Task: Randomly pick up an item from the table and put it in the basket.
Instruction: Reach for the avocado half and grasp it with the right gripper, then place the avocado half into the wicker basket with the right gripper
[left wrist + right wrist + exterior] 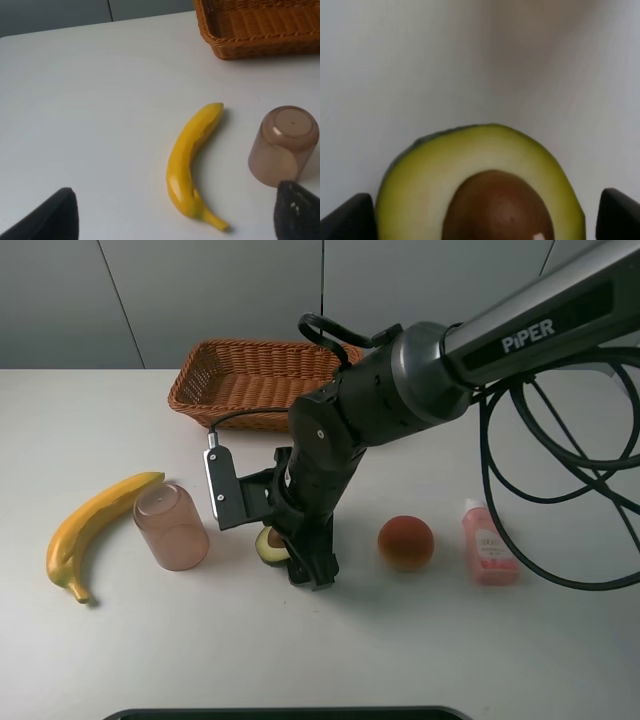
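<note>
The item, a halved avocado [268, 546] with pale green flesh and a brown pit, lies cut side up on the white table [120, 640], in front of the wicker basket [190, 390]. My right gripper [295, 558] reaches across the middle and is lowered over it. In the right wrist view the avocado [480, 185] fills the space between the fingers of the right gripper [480, 220], which stand open on either side of it. My left gripper [174, 215] is open and holds nothing, hovering near the banana [190, 165]. It does not show in the exterior view.
A banana [95, 530] and a pink translucent cup [172, 527] lie left of the avocado. An orange-red fruit [405, 542] and a small pink bottle [489, 543] sit to its right. Black cables [560, 490] loop over the table at the right.
</note>
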Action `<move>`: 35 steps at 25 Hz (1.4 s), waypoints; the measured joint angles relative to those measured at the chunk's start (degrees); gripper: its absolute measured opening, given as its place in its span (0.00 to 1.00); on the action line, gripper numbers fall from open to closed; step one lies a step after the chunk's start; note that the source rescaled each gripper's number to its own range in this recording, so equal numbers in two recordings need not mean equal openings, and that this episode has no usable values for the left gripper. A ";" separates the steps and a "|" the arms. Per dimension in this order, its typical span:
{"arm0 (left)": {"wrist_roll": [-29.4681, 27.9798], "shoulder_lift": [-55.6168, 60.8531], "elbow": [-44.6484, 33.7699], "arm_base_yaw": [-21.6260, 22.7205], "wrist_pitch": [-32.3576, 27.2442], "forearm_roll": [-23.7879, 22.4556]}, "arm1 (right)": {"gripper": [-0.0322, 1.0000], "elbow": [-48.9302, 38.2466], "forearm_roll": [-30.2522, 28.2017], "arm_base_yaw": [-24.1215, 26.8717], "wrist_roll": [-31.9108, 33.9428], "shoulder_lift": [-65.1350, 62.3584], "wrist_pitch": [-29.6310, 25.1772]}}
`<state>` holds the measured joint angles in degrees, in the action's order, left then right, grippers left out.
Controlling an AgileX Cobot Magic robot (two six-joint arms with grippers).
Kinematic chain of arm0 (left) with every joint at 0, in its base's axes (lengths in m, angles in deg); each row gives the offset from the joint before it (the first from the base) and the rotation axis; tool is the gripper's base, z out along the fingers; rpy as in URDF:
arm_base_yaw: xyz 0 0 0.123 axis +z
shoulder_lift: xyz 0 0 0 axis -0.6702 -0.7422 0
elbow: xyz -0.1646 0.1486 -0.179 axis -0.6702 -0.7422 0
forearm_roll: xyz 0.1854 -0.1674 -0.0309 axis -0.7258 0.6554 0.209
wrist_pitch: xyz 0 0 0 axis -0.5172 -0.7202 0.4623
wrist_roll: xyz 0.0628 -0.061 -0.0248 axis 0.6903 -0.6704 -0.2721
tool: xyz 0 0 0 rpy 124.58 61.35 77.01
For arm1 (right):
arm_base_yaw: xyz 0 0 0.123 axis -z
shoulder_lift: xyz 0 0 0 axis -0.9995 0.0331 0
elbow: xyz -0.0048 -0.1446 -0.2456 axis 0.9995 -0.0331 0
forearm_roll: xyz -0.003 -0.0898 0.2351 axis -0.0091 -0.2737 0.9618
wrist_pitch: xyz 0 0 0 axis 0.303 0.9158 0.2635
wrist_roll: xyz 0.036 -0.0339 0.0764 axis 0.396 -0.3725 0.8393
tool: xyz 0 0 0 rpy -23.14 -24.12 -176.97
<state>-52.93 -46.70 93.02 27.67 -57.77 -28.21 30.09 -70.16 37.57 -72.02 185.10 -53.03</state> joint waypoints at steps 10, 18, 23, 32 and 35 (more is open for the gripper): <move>0.00 0.00 0.00 0.00 0.00 0.00 | 0.71 0.00 0.00 0.00 0.00 0.00 0.13; 0.00 0.00 0.00 0.00 0.00 0.00 | 0.71 0.00 0.00 0.00 0.00 0.00 0.13; 0.00 0.00 0.00 0.00 0.00 0.00 | 0.71 0.00 0.00 0.00 0.00 0.00 0.13; 0.00 0.00 0.00 0.00 0.00 0.00 | 0.71 1.02 -3.39 0.00 0.45 -6.79 -0.52; 0.00 0.00 0.00 0.00 0.00 0.00 | 0.71 3.30 -7.01 0.00 1.89 -10.47 -0.60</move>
<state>-52.93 -46.70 93.02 27.67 -57.77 -28.21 33.39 -77.17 37.57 -70.13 174.63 -53.63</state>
